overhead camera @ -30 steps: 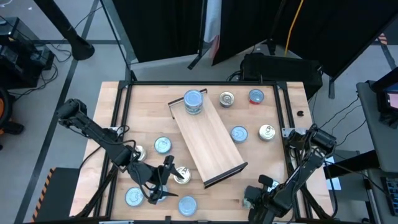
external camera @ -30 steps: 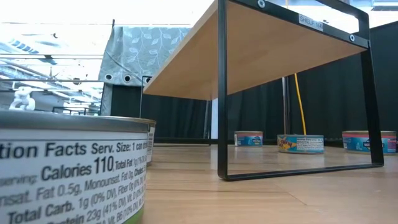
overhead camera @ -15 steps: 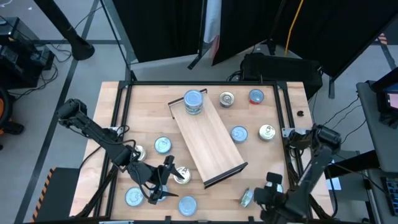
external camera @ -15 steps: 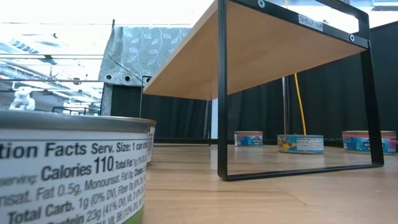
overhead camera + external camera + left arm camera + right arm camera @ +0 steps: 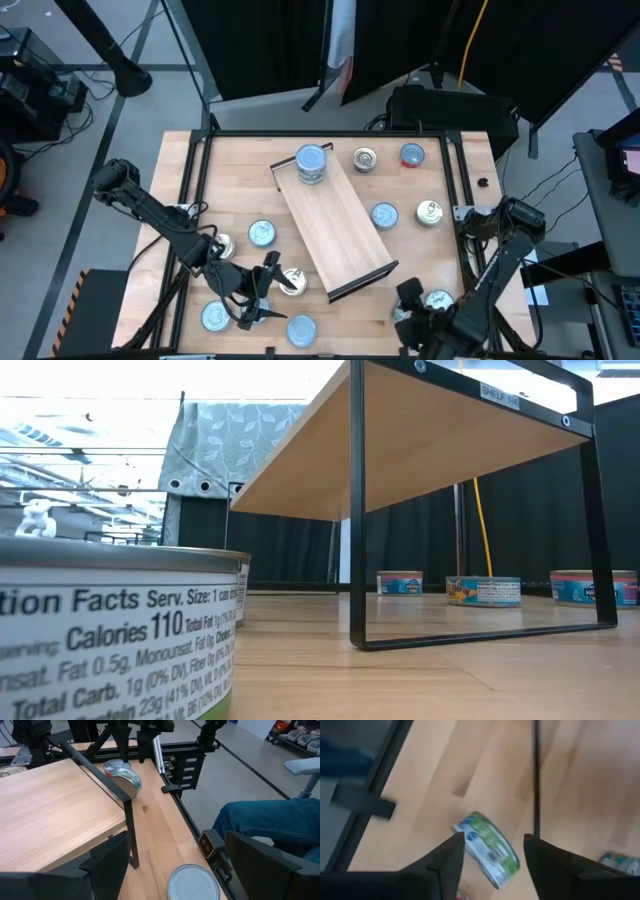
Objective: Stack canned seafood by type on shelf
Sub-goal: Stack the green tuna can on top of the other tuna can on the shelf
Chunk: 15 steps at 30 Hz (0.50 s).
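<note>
Right now we are reading the right end effector (image 5: 418, 305) as the working one: it is sitting low at the near right corner of the light wooden worktop (image 5: 440, 245), its two dark fingers (image 5: 445, 857) standing spread. A small round flat tin with a green-and-white paper label (image 5: 487, 847) is lying between and just ahead of those fingers, tipped up on its edge so that its flat faces are not level with the worktop. We cannot tell whether either pad is touching it. In the high view what we take for the same tin (image 5: 437, 300) is mostly hidden under the end effector, on the inner side.

So the coming move is turning on that tilt: we are judging that the fingers need to close across the tin's round wall, which is smooth and printed, and could slip or roll.

The long light-wood shelf with thin dark metal rims (image 5: 335, 235) is lying diagonally at mid-worktop, away from the right end effector toward the far left, its near end the closer one. A short stack of blue-topped tins (image 5: 311, 163) is already standing on its far end.

The left end effector (image 5: 258, 295) is hanging spread at the near left, a plain silver-topped tin (image 5: 193, 882) before it.
</note>
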Motion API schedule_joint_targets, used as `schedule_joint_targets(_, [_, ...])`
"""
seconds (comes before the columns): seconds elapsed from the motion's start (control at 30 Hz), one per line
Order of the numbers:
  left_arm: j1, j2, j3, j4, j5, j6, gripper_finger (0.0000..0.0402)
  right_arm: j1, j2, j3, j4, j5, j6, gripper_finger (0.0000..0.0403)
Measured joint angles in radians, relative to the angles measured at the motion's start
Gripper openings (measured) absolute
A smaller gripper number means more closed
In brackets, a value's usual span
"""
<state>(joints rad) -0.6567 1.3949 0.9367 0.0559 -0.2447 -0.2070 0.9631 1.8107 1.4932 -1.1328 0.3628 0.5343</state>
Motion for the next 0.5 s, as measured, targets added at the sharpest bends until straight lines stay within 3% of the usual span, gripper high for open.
schedule_joint_targets(0.27, [0.000,0.000,0.000,0.008,-0.018,0.002,0.0322,-0.070,0.000,0.000,-0.011,-0.124,-0.311,0.0228])
schedule_joint_targets(0.5, [0.000,0.000,0.000,0.013,-0.021,0.002,0.0322,-0.133,0.010,-0.050,-0.066,-0.243,-0.454,0.0235])
